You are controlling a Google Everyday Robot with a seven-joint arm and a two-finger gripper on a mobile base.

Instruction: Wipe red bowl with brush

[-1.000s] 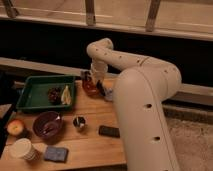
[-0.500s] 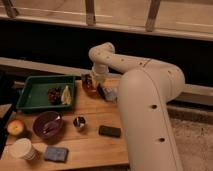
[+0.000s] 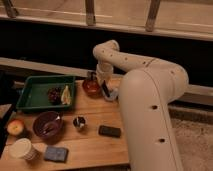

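Just right of the light, glossy, skid-prone red bowl, the gripper pinches the slim, stiff brush by its handle.

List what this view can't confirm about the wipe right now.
Camera view only.
1. Tool, shut at the right rim of the red bowl: it grips a dark, slim handle, but how firmly can't be seen.
2. Brush: bristles too small and dark to pick out, so contact with the bowl is unknown.
3. Purple bowl: contents too dim to identify.
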